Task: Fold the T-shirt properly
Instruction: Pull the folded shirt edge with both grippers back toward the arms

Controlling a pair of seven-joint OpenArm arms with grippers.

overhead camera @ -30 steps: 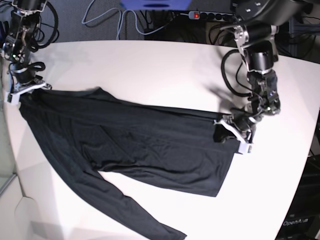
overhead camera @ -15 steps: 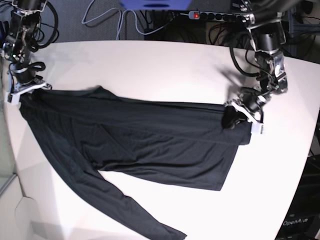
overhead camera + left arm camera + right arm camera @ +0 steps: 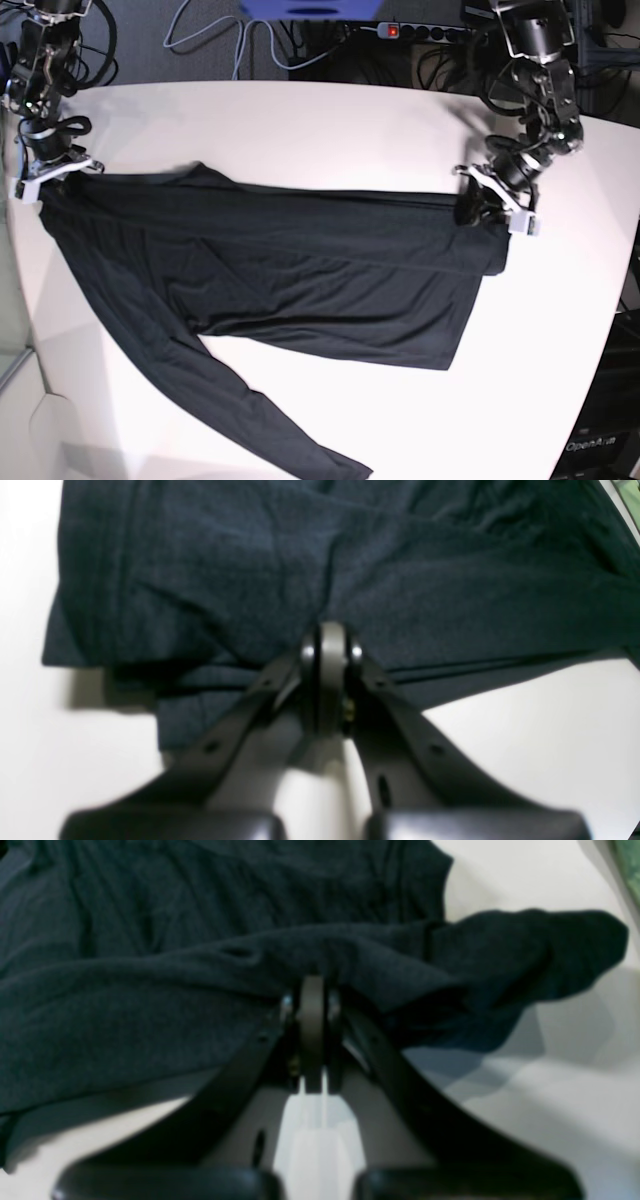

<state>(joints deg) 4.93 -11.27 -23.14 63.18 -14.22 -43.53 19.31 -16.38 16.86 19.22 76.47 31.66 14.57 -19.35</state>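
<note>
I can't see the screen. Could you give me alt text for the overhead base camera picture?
A black long-sleeved T-shirt lies stretched across a white table, pinched at opposite ends by two robot arms: the left end effector at the picture's right, the right end effector at its left. One sleeve trails toward the bottom edge.

Lettering: "OpenA…" — white, partly cut off, on a dark box [image 3: 597, 447] at the base view's lower right corner
T-shirt [image 3: 300, 270]: plain — no print readable
</note>
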